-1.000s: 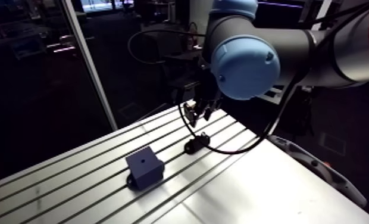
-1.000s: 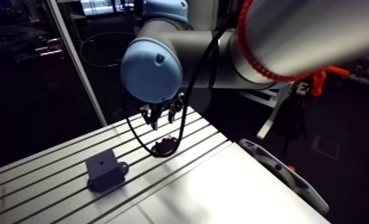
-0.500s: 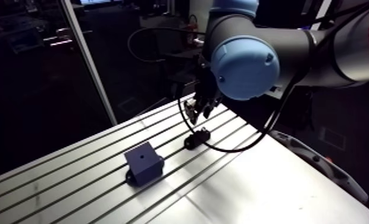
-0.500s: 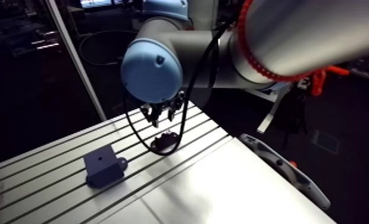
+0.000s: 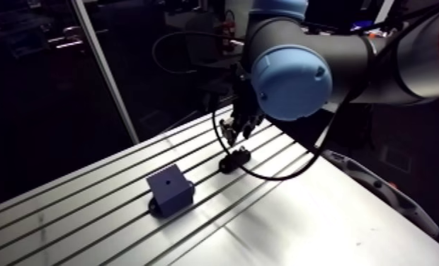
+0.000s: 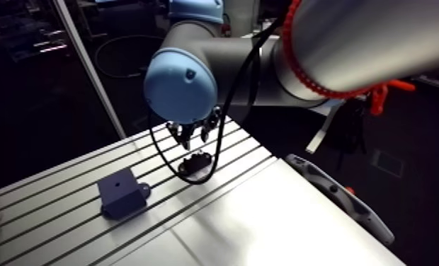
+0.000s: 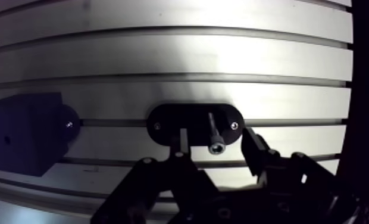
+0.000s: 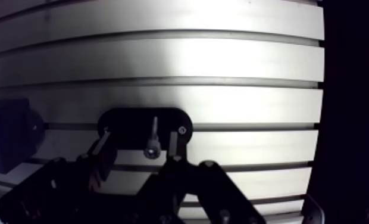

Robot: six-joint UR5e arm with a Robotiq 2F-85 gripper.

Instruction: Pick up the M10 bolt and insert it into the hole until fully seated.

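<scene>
A dark bolt (image 7: 213, 134) rests in a black oval holder (image 7: 194, 124) that is fixed on the slotted table (image 7: 163, 53). My gripper (image 7: 215, 138) hangs just above the holder and is open, one finger on each side of the bolt with a gap to each. Beside the holder, a dark blue block (image 7: 23, 140) shows a small hole (image 7: 6, 141) in its face. In the arm view the gripper (image 5: 234, 131) hovers over the holder (image 5: 234, 160), and the block (image 5: 170, 188) stands to its left.
A slanted pale post (image 5: 102, 71) rises behind the table's far left edge. The smooth plate part of the table (image 5: 314, 219) lies to the right of the slots. A dark drop follows the table's right edge (image 7: 365, 119).
The gap between the gripper and the holder has shrunk; the gripper has come down closer to the bolt. The arm view has shifted slightly with the arm.
</scene>
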